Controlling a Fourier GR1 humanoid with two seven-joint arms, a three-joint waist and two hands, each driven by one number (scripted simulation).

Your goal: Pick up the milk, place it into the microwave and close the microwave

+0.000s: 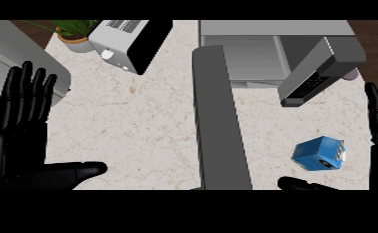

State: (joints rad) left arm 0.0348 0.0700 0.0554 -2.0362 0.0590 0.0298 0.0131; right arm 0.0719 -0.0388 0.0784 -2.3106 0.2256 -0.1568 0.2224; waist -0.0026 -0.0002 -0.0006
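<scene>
The milk (319, 153) is a small blue carton that stands tilted on the marble counter at the lower right. My right hand (301, 183) is open around it without touching: the thumb lies just below the carton and a fingertip (372, 108) shows at the right edge. The grey microwave (258, 47) stands at the back right with its cavity showing. Its door (219, 127) is swung wide open and juts toward me as a long grey slab left of the milk. My left hand (26, 127) rests open at the left edge, fingers up.
The grey block with a keypad (319, 74) is the microwave's control panel, right of its cavity. A white and black toaster (129, 42) and a potted plant (74, 34) stand at the back left. A grey appliance (29, 52) fills the far left.
</scene>
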